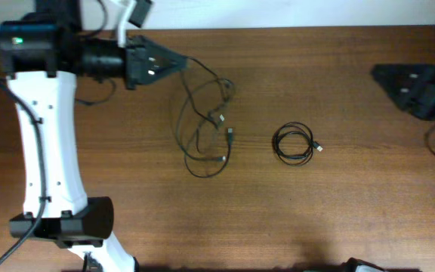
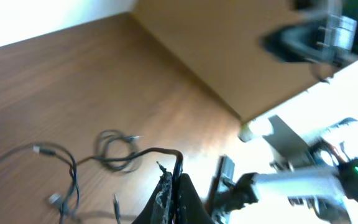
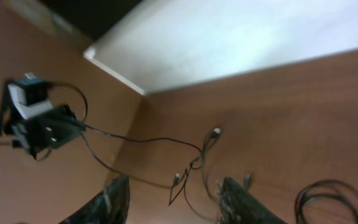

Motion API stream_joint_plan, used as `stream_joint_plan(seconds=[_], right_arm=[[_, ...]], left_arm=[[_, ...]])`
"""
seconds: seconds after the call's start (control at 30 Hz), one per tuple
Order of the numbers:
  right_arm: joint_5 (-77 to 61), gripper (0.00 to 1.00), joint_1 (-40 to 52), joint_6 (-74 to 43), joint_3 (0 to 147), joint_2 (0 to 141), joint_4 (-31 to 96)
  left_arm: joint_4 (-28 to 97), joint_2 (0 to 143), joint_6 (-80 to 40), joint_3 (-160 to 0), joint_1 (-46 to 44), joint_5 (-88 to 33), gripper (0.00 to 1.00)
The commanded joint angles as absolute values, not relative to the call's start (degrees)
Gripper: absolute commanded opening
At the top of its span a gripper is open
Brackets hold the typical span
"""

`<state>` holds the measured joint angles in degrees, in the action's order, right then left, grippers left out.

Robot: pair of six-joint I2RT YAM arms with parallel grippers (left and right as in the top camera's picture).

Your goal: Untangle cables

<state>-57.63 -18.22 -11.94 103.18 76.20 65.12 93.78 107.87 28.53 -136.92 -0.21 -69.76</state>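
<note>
On the brown desk [image 1: 353, 204], the tangled cables [image 1: 219, 117] lie in loose loops near the middle. My left jaws are pressed together on one strand of them, near the back of the desk. That strand runs from the jaws to the tangle. One rolled-up cable [image 1: 280, 145] lies in a small ring beside the tangle, not touching it. My right jaws are spread wide, hold nothing, and are far from the cables.

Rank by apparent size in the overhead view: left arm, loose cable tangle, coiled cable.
1. left arm
2. loose cable tangle
3. coiled cable
The arm may sit nearer the camera, but the gap is plain.
</note>
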Motion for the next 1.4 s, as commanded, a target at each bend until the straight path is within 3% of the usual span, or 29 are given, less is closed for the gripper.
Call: stream_joint_plan(seconds=[0.0,0.2,0.53,0.63,0.9,0.97,1.03,1.23,1.33,1.37], right_arm=[[-50.0,0.51,-10.6,-10.7,103.4,79.9,66.7],[-36.7,0.56,1.6,-10.8,103.4,88.4,71.2],[-36.4,0.83,10.9,-15.5,103.4,103.7,72.2],[-36.1,0.84,12.4,-15.5,103.4,106.6,72.0],[-35.7,0.84,13.9,-18.5,103.4,110.0,66.3],[-35.7,0.74,13.9,-18.9,103.4,110.0,65.7],[-35.7,0.57,13.9,-18.9,103.4,110.0,65.8],[-35.9,0.58,13.8,-18.9,103.4,110.0,67.4],[-40.6,0.82,12.8,-18.9,103.5,110.0,66.4],[-43.7,0.86,12.2,-18.9,103.5,110.0,65.3]], left_arm=[[93.8,105.4,32.4,-136.9,-6.0,-74.1,0.00],[91.8,104.7,32.4,-138.3,-10.4,-74.2,0.00],[90.5,103.2,30.0,-142.0,-10.3,-72.7,0.00],[90.5,102.8,30.0,-142.0,-10.3,-72.9,0.00],[91.3,102.1,29.8,-142.0,-10.3,-75.2,0.00],[91.7,102.1,29.8,-142.0,-10.3,-75.2,0.00],[91.9,102.1,29.8,-142.0,-10.3,-75.2,0.00],[92.0,102.1,29.8,-141.9,-10.4,-67.1,0.00],[93.4,102.1,29.8,-141.9,-10.4,-63.8,0.00],[93.7,102.1,29.8,-141.9,-10.4,-63.8,0.00]])
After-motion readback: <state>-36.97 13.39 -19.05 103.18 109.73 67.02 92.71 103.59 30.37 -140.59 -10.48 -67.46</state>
